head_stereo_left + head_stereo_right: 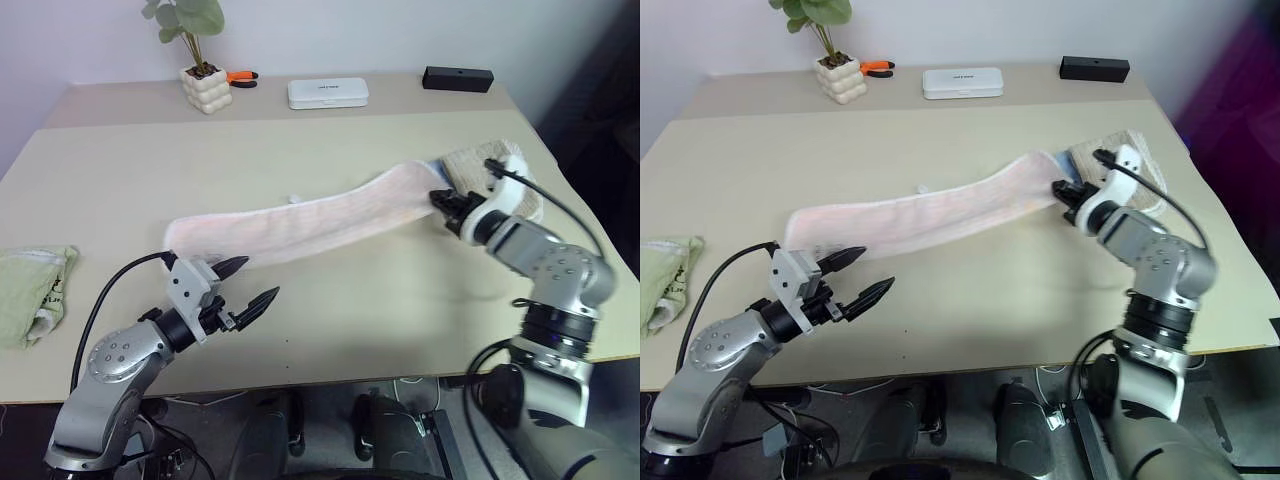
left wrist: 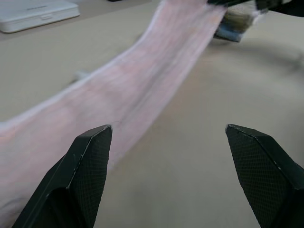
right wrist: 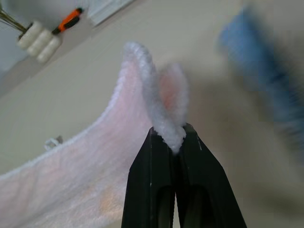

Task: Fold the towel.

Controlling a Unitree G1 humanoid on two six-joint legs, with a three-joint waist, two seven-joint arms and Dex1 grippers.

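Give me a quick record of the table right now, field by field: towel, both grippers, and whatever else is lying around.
towel: pale pink, stretched out in a long strip across the table
right gripper: shut on the towel's right end
left gripper: open, near the towel's left end, holding nothing
right edge: beige towel
left edge: green towel
far side: potted plant, white case, black box

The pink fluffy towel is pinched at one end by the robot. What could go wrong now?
1. The right gripper is shut on just a small fold of the long pale pink fluffy terry towel, so the edge might slip out when pulled.
2. The left gripper is open near the other end and holds nothing, so that end could drag and bunch up.
3. The beige-tan folded towel lies right beside the pinched end and might get knocked.
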